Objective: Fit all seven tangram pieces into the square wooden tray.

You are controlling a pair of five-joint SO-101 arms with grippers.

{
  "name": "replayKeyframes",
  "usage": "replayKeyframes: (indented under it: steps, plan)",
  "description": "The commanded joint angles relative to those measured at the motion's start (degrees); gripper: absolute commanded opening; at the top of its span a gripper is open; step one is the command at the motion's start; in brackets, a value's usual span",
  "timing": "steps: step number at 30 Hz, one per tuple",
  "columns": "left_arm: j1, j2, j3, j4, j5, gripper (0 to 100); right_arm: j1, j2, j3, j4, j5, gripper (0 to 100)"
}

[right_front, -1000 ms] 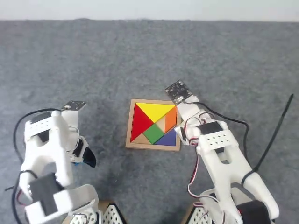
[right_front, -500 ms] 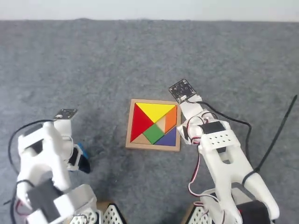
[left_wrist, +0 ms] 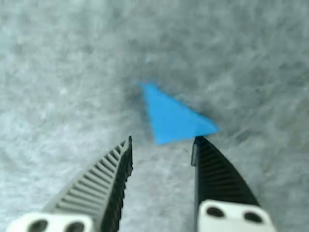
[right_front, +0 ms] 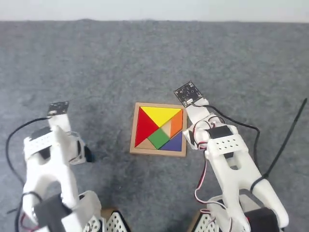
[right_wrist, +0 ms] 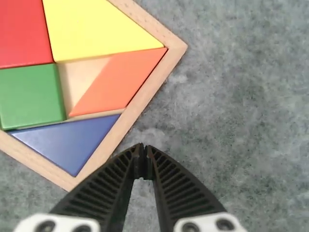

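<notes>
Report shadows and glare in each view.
High view: even, soft light, no glare on the square wooden tray; a faint shadow darkens the grey carpet near the left arm. Left wrist view: a dim shadow hugs the blue triangular piece ahead of the open left claw. Right wrist view: no glare on the coloured pieces beside the shut right claw.

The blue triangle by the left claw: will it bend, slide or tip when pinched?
The blue triangle looks flat with crisp edges, so it is probably stiff and light. It lies flat on the fuzzy grey mat, so it should not tip, and pushing would likely drag. Being low, it may slip from the open left claw unless pinched across its edges.
</notes>
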Motion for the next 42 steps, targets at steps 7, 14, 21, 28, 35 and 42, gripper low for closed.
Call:
replayKeyframes:
  steps: [7,14,21,28,35,42]
  plan:
    - [2.11,4.13,-3.21,-1.14,7.38,19,0.4,-2.86,-0.26,-1.01,-0.26,0.6]
    - [0.97,-8.97,2.24,-0.79,7.12,19,0.31,-2.86,-0.26,-1.01,-0.26,0.6]
    - [0.7,-12.75,4.88,-1.58,7.47,19,0.31,-2.86,-0.26,-1.01,-0.26,0.6]
    - [0.62,-12.75,4.35,-3.16,13.98,19,0.31,-2.86,-0.26,-1.01,-0.26,0.6]
    - [1.23,-11.34,-2.95,-2.64,25.76,20,0.4,-2.77,-0.26,-1.01,-0.44,0.6]
    - [-1.23,-1.23,-16.04,6.42,28.31,20,0.31,-2.77,-0.26,-1.01,-0.44,0.6]
